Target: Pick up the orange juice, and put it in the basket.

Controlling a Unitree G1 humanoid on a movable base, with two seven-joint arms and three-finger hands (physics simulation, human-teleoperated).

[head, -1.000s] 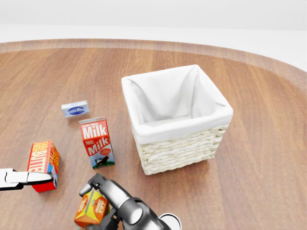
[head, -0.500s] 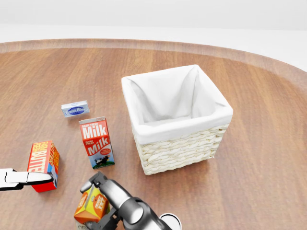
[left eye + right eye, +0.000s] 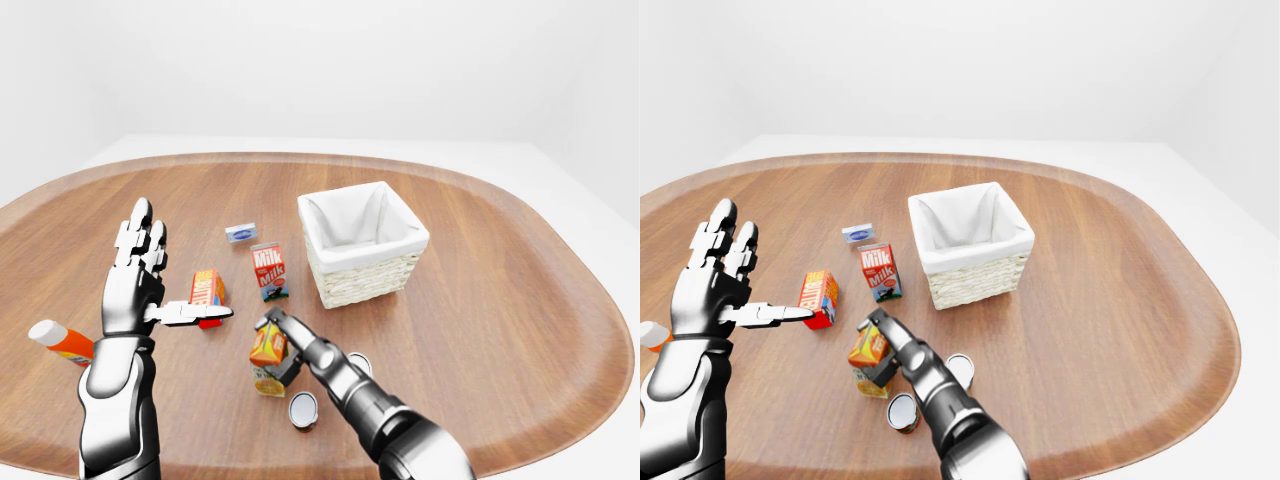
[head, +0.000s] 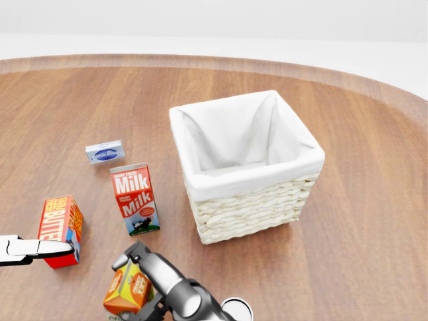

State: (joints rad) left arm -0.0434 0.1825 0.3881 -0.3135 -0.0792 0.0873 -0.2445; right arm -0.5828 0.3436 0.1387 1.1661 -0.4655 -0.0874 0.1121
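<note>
Right hand (image 3: 272, 345): fingers closed round the orange juice (image 3: 266, 344), gripped at its right side; the carton is tilted and appears raised just off the desk (image 3: 520, 330), though contact cannot be ruled out.
Orange juice: located near the bottom of the head view, left of centre, nearer than the milk carton (image 4: 135, 198) and well apart from the basket (image 4: 244, 167).
Lower part of the carton: an orange picture (image 3: 267, 382) is seen on it in the left-eye view.
Near the forearm: two round tins (image 3: 303, 409) lie just beside the right arm.
Left hand (image 3: 140, 278): held up over the left of the desk with fingers spread, nothing held; thumb pointed toward the red butter box (image 3: 206, 290).
Further out: a small blue-and-white pack (image 3: 240, 231) lies far-left of the basket; an orange-and-white bottle (image 3: 60, 342) lies at the far left edge.
Basket: upright, white-lined, nothing seen inside.
Step in hand: judged to be the pick-up, grasp made, lift barely begun.
Next move: a higher lift is called for, then a carry far and right, clear of the milk carton and above the basket rim, with release over the lining.
</note>
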